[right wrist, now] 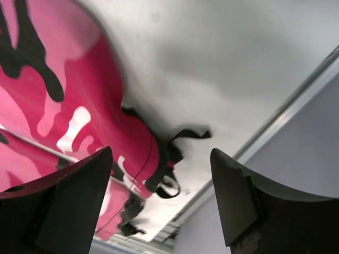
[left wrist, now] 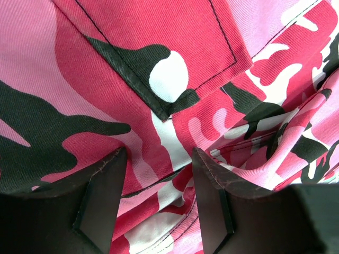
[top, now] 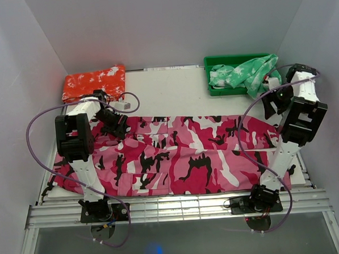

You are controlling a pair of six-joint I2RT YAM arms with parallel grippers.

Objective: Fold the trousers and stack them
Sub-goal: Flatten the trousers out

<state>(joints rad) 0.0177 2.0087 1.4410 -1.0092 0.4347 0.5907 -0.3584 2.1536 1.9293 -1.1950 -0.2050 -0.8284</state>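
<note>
Folding looks barely begun here: the trousers (top: pixel 182 155) lie spread open across the table (top: pixel 168 93), their length running left to right between the two arms, with nothing doubled over yet. The left gripper (left wrist: pixel 159 153) hangs low over the left end with its fingers apart, cloth showing in the gap but not pinched; the right gripper (right wrist: pixel 161 153) hovers above the right end, jaws wide and empty. To do this step well, I judge each gripper should drop onto the far edge of the cloth, bite a single layer cleanly, and then both should draw it toward the near edge together so the fold line runs straight. The left side needs care, since ridges are bunched up right beside its fingers and could be caught double. The fabric is a fine twill, matte and soft, in pink and magenta camouflage with black and white blotches; a stitched pocket flap (left wrist: pixel 159 47) with a pointed corner lies flat on it, and a thin black tie cord (right wrist: pixel 175 153) curls loosely at the hem. Well behind sit an orange-red garment (top: pixel 94 82) and a green bin (top: pixel 211 62) holding a crumpled green garment (top: pixel 243 73)
</note>
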